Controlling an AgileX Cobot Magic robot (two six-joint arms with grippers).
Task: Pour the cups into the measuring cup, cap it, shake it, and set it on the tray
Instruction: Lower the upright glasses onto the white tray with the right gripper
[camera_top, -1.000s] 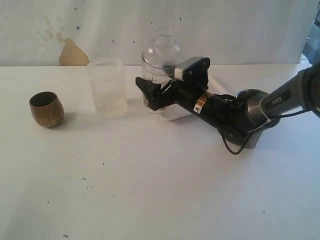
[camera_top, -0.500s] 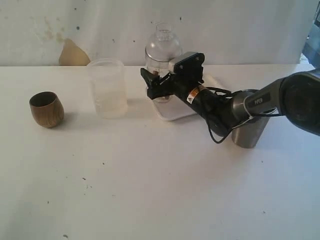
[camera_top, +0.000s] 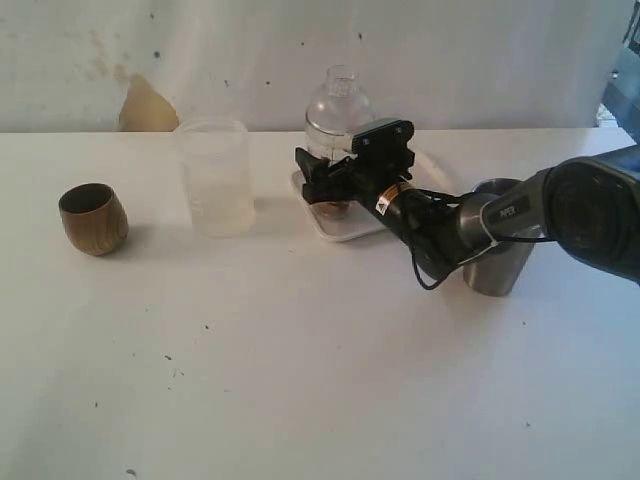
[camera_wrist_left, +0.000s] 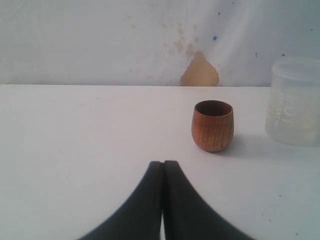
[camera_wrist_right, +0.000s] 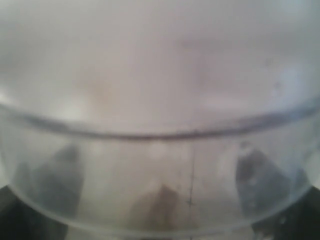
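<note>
Right wrist view is giving little away. The clear wall of the measuring cup (camera_wrist_right: 160, 100) is filling it edge to edge, blurred, with one thin dark graduation line readable. The right gripper's dark fingers (camera_wrist_right: 60, 172) are showing only as smudges through the plastic on either side.

The exterior view is making the grip plainer. The right gripper (camera_top: 314, 182) is reaching in from the right, its fingers clamping the lower body of the measuring cup (camera_top: 338, 115). The cup is standing upright over the left part of the tray (camera_top: 348, 230), wearing a domed clear cap (camera_top: 340, 82). The base is showing below the gripper's fingers, but I cannot tell whether it is touching the tray. Something brownish is sitting low inside the cup in both views, too blurred to name.

The arm is hiding part of the steel tumbler (camera_top: 500, 272), just right of the tray, and its contents are not readable. The frosted cup (camera_top: 215, 175) is standing left of the tray. The wooden cup (camera_top: 93, 218) is sitting well apart at far left, its inside dark.

Only the left wrist view is showing the left gripper (camera_wrist_left: 163, 172). Its two fingers are pressing together on nothing, pointing toward the wooden cup (camera_wrist_left: 212, 125). The frame edge is cutting off the frosted cup (camera_wrist_left: 295, 102).
</note>
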